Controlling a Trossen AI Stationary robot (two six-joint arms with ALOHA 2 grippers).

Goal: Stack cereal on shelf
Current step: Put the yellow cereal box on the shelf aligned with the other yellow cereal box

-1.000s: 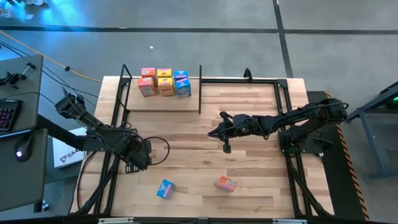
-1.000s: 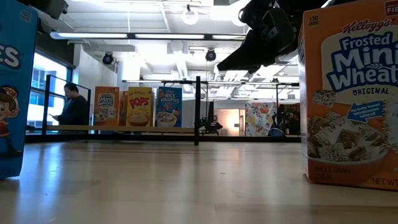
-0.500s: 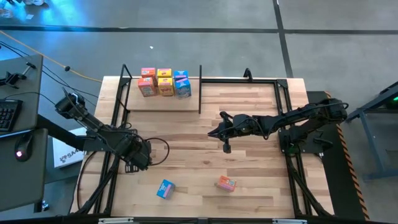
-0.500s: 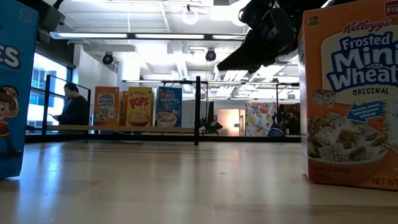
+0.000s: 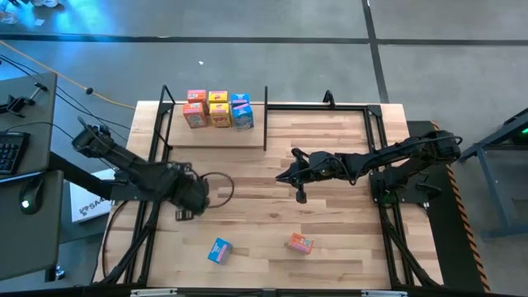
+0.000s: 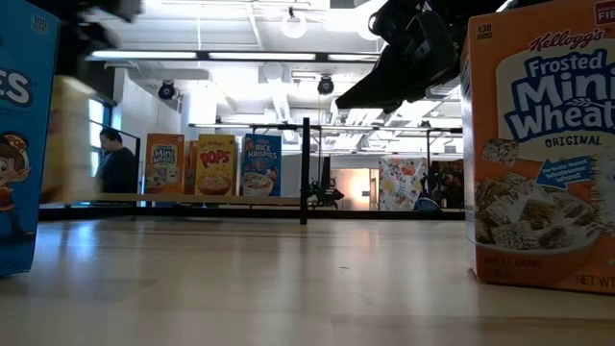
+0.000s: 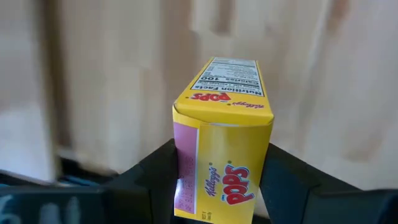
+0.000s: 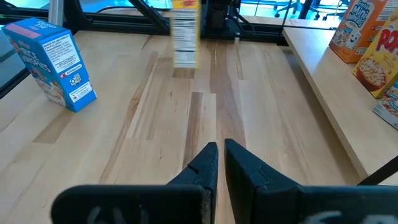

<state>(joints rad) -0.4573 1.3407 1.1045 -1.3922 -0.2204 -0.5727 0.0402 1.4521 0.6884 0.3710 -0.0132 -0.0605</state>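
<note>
Nine cereal boxes are counted: apparently six on the shelf (image 5: 216, 136), two loose on the tabletop (image 5: 330, 247), and one yellow box (image 7: 222, 137) clamped off the surface.

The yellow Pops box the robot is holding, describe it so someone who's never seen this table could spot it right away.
Start at the wooden table and go to its left side, where the left arm reaches in. The yellow Pops box sits between the fingers of the left pincer. Unlike the blue box and orange box loose on the tabletop, it is gripped.
</note>
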